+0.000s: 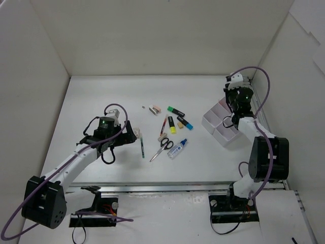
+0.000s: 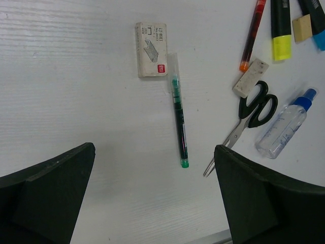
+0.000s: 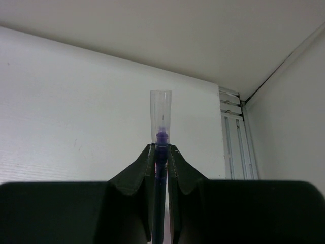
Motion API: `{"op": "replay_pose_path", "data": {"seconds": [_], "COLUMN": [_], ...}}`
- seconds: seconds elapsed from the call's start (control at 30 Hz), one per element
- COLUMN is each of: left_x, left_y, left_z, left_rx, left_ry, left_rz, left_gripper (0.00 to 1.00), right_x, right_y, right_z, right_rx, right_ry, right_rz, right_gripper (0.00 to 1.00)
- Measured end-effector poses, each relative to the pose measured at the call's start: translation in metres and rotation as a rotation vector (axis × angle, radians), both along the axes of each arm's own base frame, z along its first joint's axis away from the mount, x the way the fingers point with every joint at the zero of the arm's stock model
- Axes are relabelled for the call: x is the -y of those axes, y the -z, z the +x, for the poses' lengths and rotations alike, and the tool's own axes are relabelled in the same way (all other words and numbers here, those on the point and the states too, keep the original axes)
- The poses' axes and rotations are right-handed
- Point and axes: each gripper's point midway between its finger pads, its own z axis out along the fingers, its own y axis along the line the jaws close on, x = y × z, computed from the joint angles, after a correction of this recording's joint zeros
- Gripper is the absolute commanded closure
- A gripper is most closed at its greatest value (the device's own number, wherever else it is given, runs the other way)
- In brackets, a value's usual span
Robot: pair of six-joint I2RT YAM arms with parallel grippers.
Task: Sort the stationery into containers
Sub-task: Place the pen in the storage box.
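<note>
**Purple pen clamped in right gripper, tray drop pending**

Step in hand, as I read it: carry-and-place. Your right gripper (image 3: 161, 152) is pinched tight on a thin purple-inked pen (image 3: 161, 140). The clear cap end sticks out past the fingertips and the barrel runs back between the pads. The grip looks centred, with no visible tilt.

From the top view, that arm is parked over the far side of the white organizer tray (image 1: 223, 137). The right wrist view shows only wall and table, no tray, so you can't tell from it which compartment sits under the pen. Check alignment on the overhead view.

Next move calls for:
- lining the pen up lengthwise with a compartment
- lowering it before you let go, because a thin pen will likely bounce or roll out
- opening the jaws only a little

Your left gripper (image 2: 155, 147) is spread wide and holds nothing. It hovers above the table with the green pen (image 2: 179, 122) lying between the fingers, a bit right of centre. The pen tip is nearest the gripper and the cap end touches a small white box of staples (image 2: 151, 49). That's probably your next pick. Go in low and square across the barrel.

Unsorted items, right of the green pen:
- scissors (image 2: 251, 114)
- glue bottle (image 2: 282, 127), just beside the scissors
- yellow highlighter (image 2: 280, 30), farther off
</note>
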Motion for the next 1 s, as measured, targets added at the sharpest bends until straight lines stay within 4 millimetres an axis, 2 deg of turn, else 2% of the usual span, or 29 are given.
{"op": "replay_pose_path", "data": {"seconds": [0.2, 0.4, 0.43, 0.53, 0.6, 0.67, 0.7, 0.87, 0.9, 0.97, 1.0], "left_x": [0.009, 0.015, 0.016, 0.018, 0.021, 0.023, 0.025, 0.032, 0.034, 0.039, 0.042], "left_y": [0.01, 0.016, 0.017, 0.023, 0.027, 0.029, 0.03, 0.033, 0.033, 0.035, 0.036], "left_z": [0.004, 0.007, 0.009, 0.011, 0.012, 0.012, 0.013, 0.016, 0.018, 0.019, 0.019], "left_rx": [-0.036, -0.048, -0.051, -0.063, -0.074, -0.08, -0.081, -0.081, -0.08, -0.085, -0.09], "left_ry": [0.023, 0.034, 0.033, 0.033, 0.038, 0.044, 0.047, 0.049, 0.05, 0.053, 0.053], "left_rz": [0.016, 0.027, 0.031, 0.043, 0.049, 0.055, 0.057, 0.086, 0.091, 0.096, 0.098], "left_gripper": [0.01, 0.01, 0.01, 0.01, 0.0, 0.0, 0.0, 0.04, 0.06, 0.09, 0.11], "right_x": [-0.009, -0.008, -0.007, -0.006, -0.008, -0.01, -0.012, -0.023, -0.026, -0.031, -0.033], "right_y": [0.019, 0.034, 0.04, 0.055, 0.056, 0.042, 0.027, -0.064, -0.079, -0.098, -0.103], "right_z": [0.005, -0.004, -0.006, -0.017, -0.025, -0.031, -0.034, -0.056, -0.062, -0.075, -0.081], "right_rx": [-0.022, -0.031, -0.039, -0.067, -0.071, -0.042, -0.009, 0.211, 0.253, 0.305, 0.321], "right_ry": [-0.074, -0.072, -0.068, -0.055, -0.053, -0.059, -0.064, -0.093, -0.101, -0.115, -0.12], "right_rz": [0.01, 0.038, 0.046, 0.074, 0.094, 0.111, 0.12, 0.138, 0.144, 0.166, 0.176], "right_gripper": [1.0, 0.8, 0.7, 0.62, 0.57, 0.53, 0.52, 0.33, 0.26, 0.16, 0.02]}}
